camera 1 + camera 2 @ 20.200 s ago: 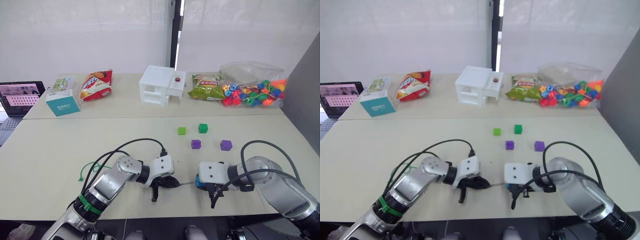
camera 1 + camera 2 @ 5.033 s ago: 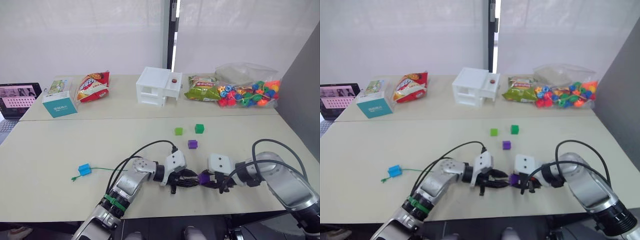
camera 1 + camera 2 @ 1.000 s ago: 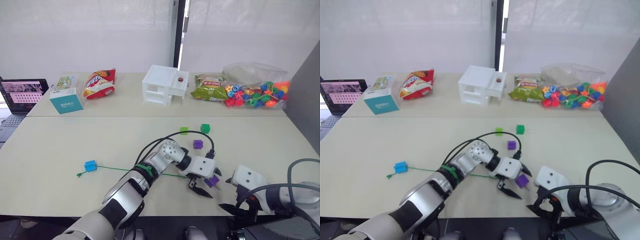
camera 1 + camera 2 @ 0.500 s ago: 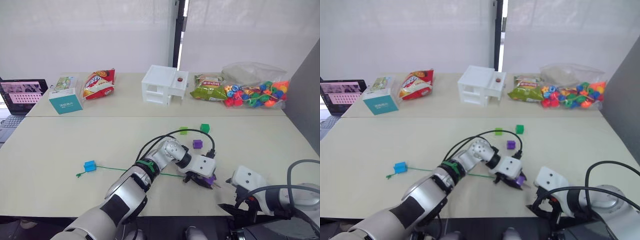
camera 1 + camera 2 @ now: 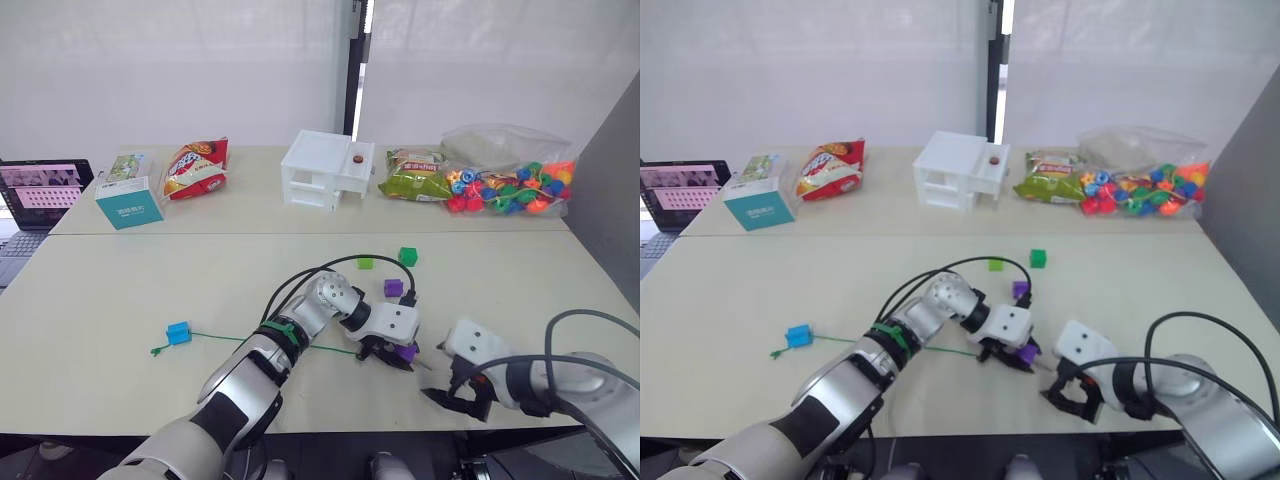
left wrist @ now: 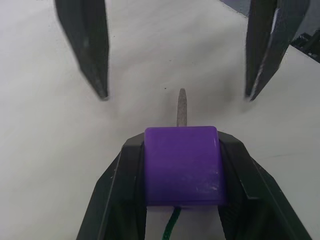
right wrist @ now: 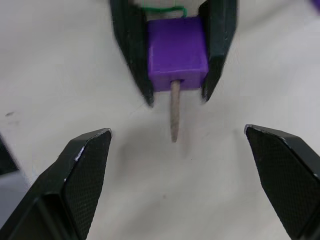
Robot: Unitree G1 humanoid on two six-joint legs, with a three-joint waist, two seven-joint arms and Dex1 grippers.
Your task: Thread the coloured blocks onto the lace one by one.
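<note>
Left gripper jaws clamped on purple block; lace tip pokes out, long axis aimed at right gripper. Right jaws apart, tip at their 12 o'clock, centred and nearest this arm.

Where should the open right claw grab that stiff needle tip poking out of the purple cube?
Probably on the bare needle tip just beyond the purple cube, coming straight at its free end. The left gripper pins the cube, and the open right gripper already straddles the tip.

Glossy plastic purple block
</note>
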